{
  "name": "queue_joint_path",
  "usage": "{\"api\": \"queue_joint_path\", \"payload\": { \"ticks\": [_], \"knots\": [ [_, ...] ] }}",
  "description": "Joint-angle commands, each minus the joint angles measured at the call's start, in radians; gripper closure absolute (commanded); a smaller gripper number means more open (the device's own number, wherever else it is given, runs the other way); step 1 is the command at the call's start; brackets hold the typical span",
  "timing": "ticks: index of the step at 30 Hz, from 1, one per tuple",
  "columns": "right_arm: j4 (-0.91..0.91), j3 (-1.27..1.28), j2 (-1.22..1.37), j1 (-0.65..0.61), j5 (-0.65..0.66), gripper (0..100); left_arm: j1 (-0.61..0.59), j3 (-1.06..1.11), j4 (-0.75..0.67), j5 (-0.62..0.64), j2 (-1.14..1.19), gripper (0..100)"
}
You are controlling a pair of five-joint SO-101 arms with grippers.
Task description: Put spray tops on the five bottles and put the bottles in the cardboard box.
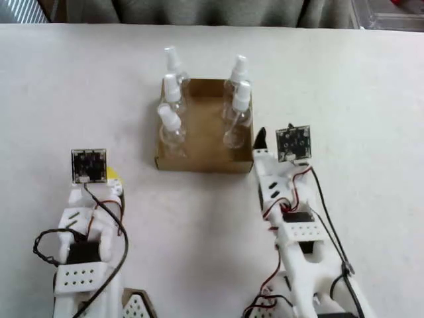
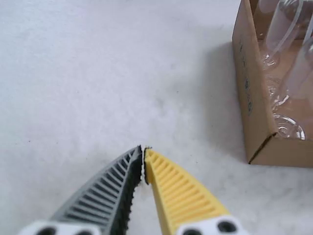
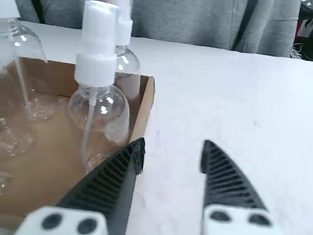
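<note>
Five bottles (image 1: 173, 103), each wearing a white spray top (image 3: 98, 44), are standing upright inside the box (image 1: 199, 163) on the counter (image 1: 358, 86): three along its left wall, two along its right. The left hand (image 2: 144, 152) is lying clenched, grey and yellow fingertips (image 2: 152, 160) touching, low over the counter near the box's near left corner, grasping nothing. The right hand (image 3: 171, 149) is hovering released, black fingers (image 3: 122, 169) parted, just outside the box's near right corner, beside the nearest right-side bottle.

High camera overhead; close wrist cameras share box (image 2: 247, 88), probably bottles (image 3: 98, 110).
</note>
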Motion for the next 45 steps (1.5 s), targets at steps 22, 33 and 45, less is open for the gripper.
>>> {"api": "queue_joint_path", "payload": {
  "ticks": [22,33,45],
  "knots": [
    [0.447,0.180,-0.533,0.183,-0.035,95.0,-0.004,-0.003,-0.028,-0.008,0.007,98],
    [0.820,0.180,-0.888,0.176,-0.037,95.0,-0.004,-0.003,-0.026,-0.008,0.007,98],
    [1.040,0.293,-1.182,0.130,-0.028,95.0,-0.004,-0.003,-0.026,-0.008,0.007,98]
  ]
}}
